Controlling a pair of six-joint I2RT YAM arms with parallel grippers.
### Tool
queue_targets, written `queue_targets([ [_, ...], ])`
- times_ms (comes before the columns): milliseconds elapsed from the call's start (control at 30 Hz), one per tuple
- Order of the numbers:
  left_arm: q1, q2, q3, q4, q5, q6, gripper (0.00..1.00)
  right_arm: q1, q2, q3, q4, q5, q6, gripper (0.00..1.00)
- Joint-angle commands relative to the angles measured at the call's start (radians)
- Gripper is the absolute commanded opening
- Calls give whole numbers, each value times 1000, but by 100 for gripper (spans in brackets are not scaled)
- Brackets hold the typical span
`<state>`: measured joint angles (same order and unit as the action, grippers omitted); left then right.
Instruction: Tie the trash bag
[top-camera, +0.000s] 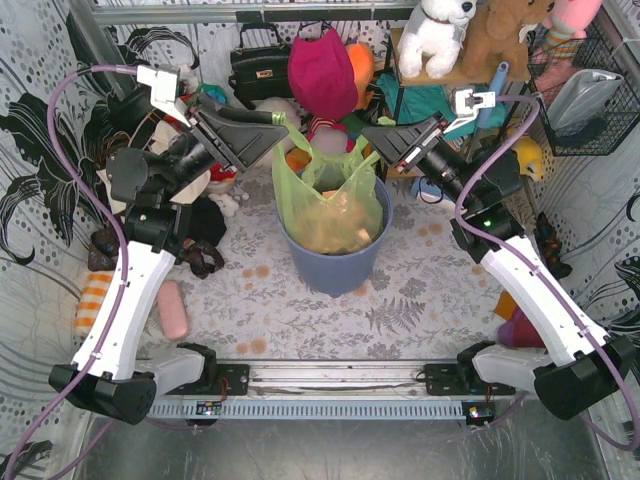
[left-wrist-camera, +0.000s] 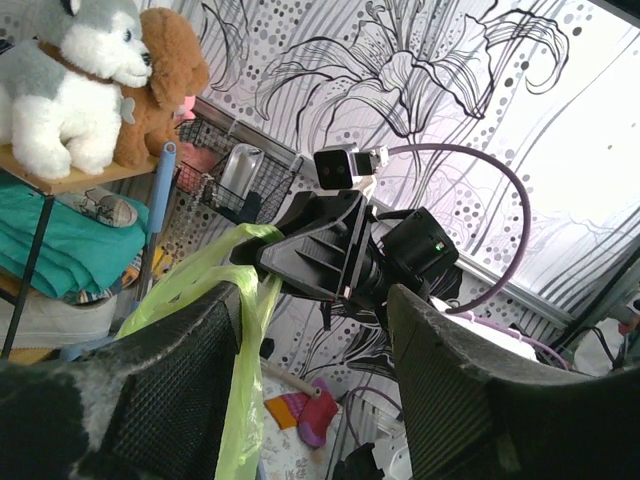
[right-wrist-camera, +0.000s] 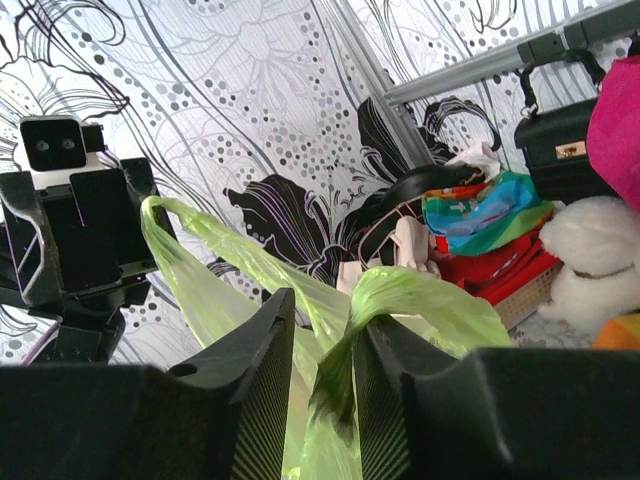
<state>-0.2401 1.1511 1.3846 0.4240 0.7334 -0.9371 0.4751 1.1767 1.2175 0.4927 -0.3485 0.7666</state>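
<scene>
The two arms rise from their bases at the near edge of the table (top-camera: 430, 300), which is covered by a grey leaf-patterned cloth. A pink roll (top-camera: 172, 310) lies on the cloth just beside the left arm.

Midway across the table stands a round blue-grey bin (top-camera: 335, 272). The trash bag (top-camera: 325, 205) sits inside it, and orange-tan paper shows through its thin light-green film. The bag's mouth stands above the bin's rim. Its two handles are drawn up and apart, one toward each arm.

The left pincer (top-camera: 278, 127) is at the left handle and is spread. In its wrist view the fingers stand well apart. The green strip runs down the inner face of one finger, and the other finger is clear of it.

The right pincer (top-camera: 368, 138) has narrowed onto the right handle. Its wrist view shows the twisted green strip filling the slim gap between the fingers, so it is pinching the trash bag.

Beyond the bin, against the patterned backdrop, sit a black handbag (top-camera: 258, 68), a magenta fabric lump (top-camera: 322, 70) and a white plush dog (top-camera: 437, 35).
</scene>
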Motion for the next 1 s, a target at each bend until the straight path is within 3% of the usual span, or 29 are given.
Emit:
queue_targets([
  [0, 4, -20, 31, -66, -54, 61, 66, -4, -35, 9, -31, 5, 3, 30],
  [333, 5, 38, 292, -222, -146, 142, 63, -3, 71, 303, -124, -53, -21, 36],
  [467, 5, -5, 151, -173, -178, 113, 63, -5, 29, 226, -157, -42, -21, 37],
  [633, 4, -65, -102, 26, -235, -2, 64, -5, 1, 127, -220, -22, -17, 37],
  [767, 4, -64, -138, 82, -240, -28, 64, -6, -7, 113, -257, -15, -18, 37],
  [967, -2, -68, -72, 96, -276, -27, 64, -5, -9, 216, -300, -25, -51, 38],
])
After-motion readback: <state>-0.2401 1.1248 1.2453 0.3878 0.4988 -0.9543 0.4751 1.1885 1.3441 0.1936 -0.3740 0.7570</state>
